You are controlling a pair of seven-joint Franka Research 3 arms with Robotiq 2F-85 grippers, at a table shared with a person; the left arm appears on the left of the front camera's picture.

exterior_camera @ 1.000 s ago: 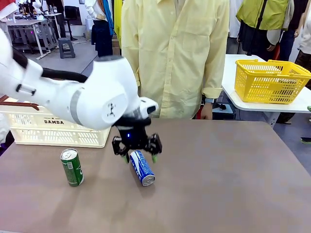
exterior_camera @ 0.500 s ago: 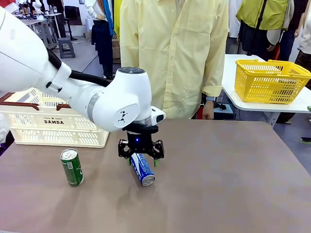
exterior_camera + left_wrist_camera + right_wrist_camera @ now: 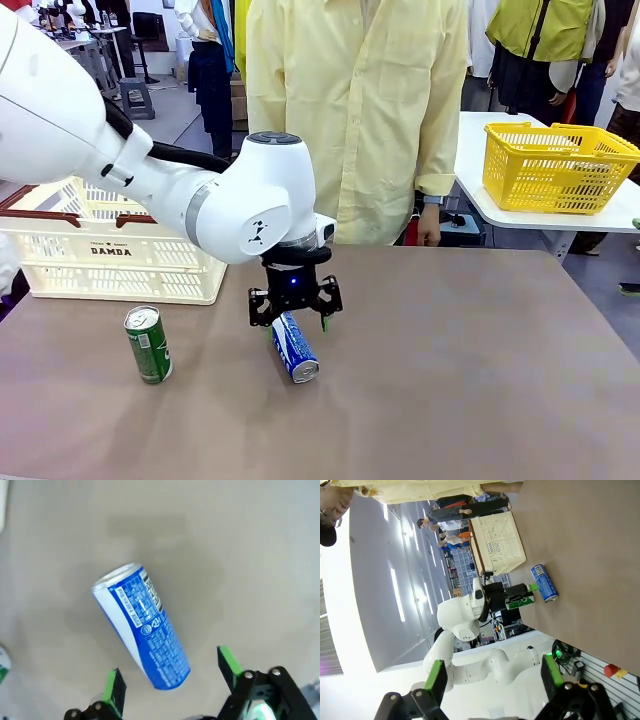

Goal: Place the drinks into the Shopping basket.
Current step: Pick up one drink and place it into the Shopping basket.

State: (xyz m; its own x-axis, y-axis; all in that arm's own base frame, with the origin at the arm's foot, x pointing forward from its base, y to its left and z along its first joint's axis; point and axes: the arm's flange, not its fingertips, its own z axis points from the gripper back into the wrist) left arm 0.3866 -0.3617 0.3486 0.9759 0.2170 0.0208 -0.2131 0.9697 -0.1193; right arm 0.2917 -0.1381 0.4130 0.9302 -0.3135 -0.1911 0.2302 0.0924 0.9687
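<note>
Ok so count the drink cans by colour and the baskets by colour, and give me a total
Green can: 1
Blue can: 1
Cream-white basket: 1
Yellow basket: 1
Total: 4

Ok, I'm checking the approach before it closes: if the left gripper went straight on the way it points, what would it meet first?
Most likely the blue can, lying on its side on the table. The left gripper points down at it, jaws open, with one end of the can between them. How much gap remains is unclear.
</note>
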